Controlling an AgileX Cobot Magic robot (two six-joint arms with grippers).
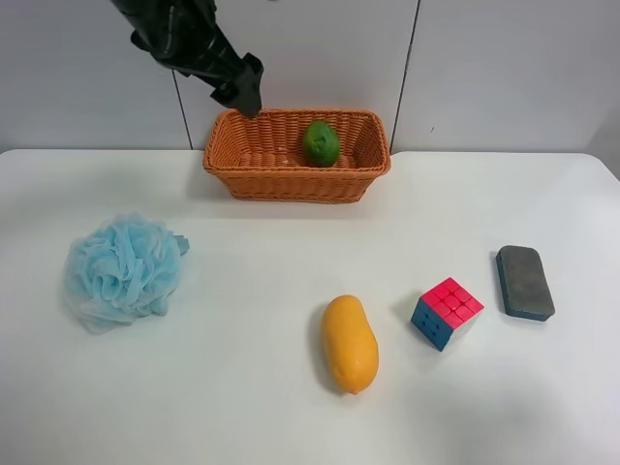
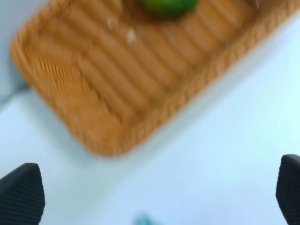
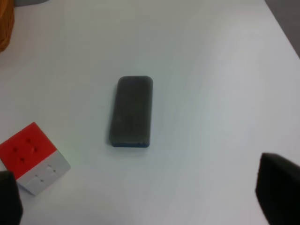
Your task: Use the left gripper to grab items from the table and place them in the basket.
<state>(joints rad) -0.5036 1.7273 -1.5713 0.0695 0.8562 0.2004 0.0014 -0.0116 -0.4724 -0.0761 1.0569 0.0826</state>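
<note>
My left gripper (image 1: pixel 247 97) hangs open and empty high above the table, in front of the left end of the wicker basket (image 1: pixel 291 184). Its two fingertips (image 2: pixel 21 194) stand wide apart in the blurred left wrist view, over the table in front of the basket (image 2: pixel 93 93). A round green fruit (image 1: pixel 321 143) lies in the basket and also shows in the left wrist view (image 2: pixel 168 5). On the white table (image 1: pixel 262 407) lie a light-blue bath pouf (image 1: pixel 123 269), a mango (image 1: pixel 349 344), a puzzle cube (image 1: pixel 447 312) and a grey-blue eraser (image 1: pixel 524 282). My right gripper (image 3: pixel 145 197) is open, short of the eraser (image 3: pixel 131 111) and cube (image 3: pixel 33 157).
The basket stands at the table's back edge against a grey panelled wall (image 1: pixel 504 68). The right arm does not show in the exterior high view. The pouf lies apart at that view's left; mango, cube and eraser sit in a row at its lower right.
</note>
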